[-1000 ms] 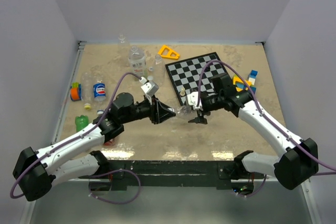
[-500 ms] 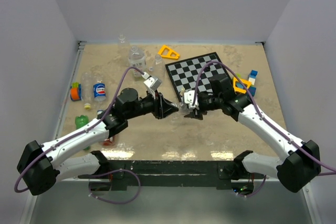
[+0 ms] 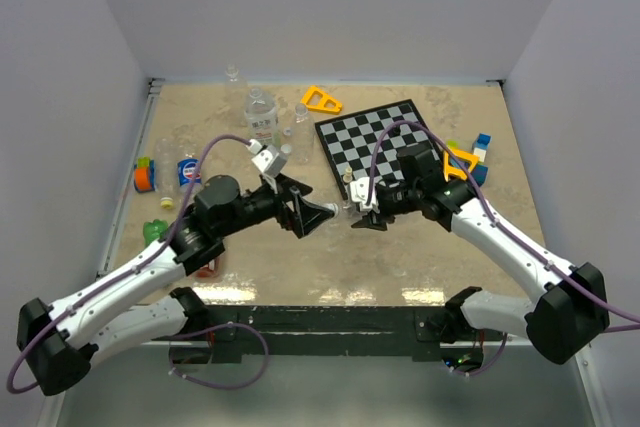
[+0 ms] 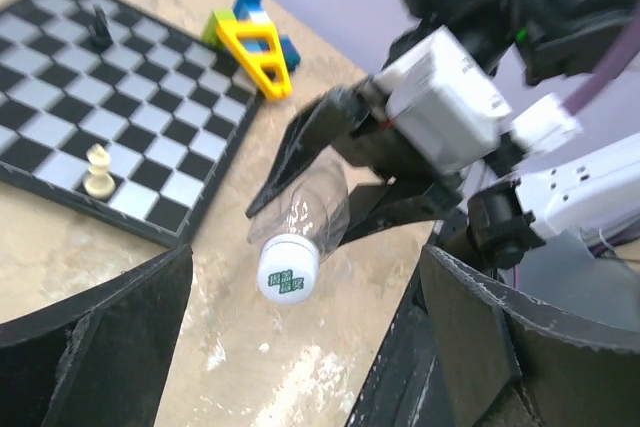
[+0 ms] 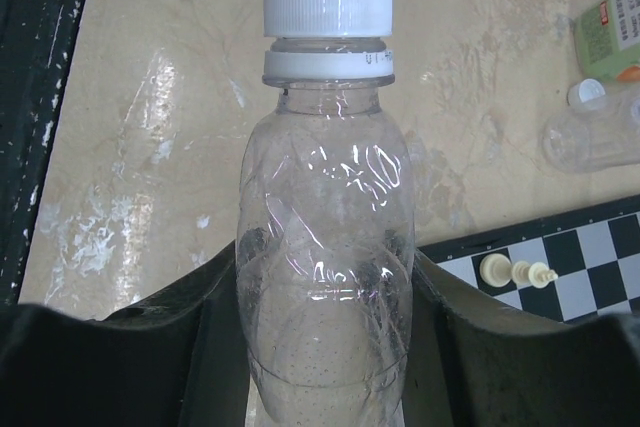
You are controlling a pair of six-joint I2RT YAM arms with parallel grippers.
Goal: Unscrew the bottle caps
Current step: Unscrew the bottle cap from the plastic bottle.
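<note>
A clear bottle (image 5: 325, 237) with no label is held level above the table, my right gripper (image 5: 325, 357) shut on its body, one pad on each side. Its white bottle cap (image 5: 327, 4) sits screwed on the neck and points toward the left arm. In the left wrist view the same cap (image 4: 287, 269), with green print on its top, floats just ahead of my left gripper (image 4: 300, 357), which is open wide and touches nothing. From above, the left gripper (image 3: 322, 215) faces the bottle (image 3: 348, 209) and the right gripper (image 3: 363, 217) over the middle of the table.
A chessboard (image 3: 385, 142) with a few pieces lies right behind the grippers. Coloured blocks (image 3: 468, 157) and a yellow triangle (image 3: 321, 99) sit at the back. More bottles stand or lie at the back left (image 3: 260, 115), with a cola-label one (image 3: 188, 172) and a green one (image 3: 155, 234) on the left.
My left gripper has opened wide and risen a little, off the cap. The right gripper has closed on the bottle's body and stayed near the board's front corner.
</note>
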